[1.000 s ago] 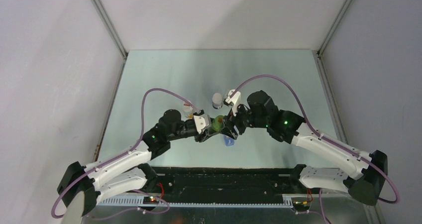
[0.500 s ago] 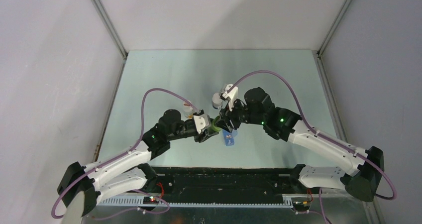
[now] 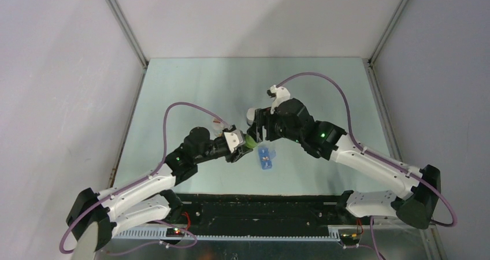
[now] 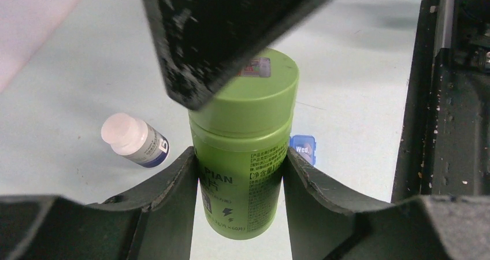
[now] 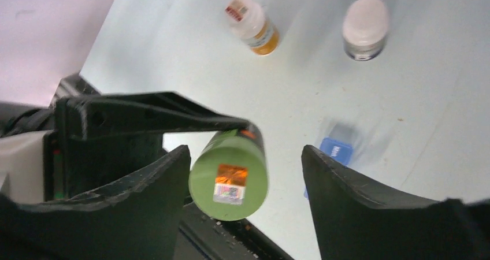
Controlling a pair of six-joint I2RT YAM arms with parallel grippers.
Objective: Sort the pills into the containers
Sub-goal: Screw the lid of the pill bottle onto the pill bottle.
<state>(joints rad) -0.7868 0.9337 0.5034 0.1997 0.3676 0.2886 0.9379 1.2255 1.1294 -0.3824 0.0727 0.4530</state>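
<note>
My left gripper is shut on a green round bottle with its green cap on, and holds it above the table. In the top view that gripper and bottle are at the table's middle. My right gripper is open, with its jaws on either side of the green cap; the left jaw is close to the cap and the right jaw is well clear. The blue pill box lies on the table just right of the bottle and also shows in both wrist views. No loose pills show.
A white-capped bottle stands beyond the grippers, and it also shows in the left wrist view. An orange bottle with a white cap stands near it and shows in the top view. Walls enclose the table.
My right gripper has drawn back from the green bottle toward the far side, uncovering the blue pill box. My left gripper has stayed put with the bottle.
</note>
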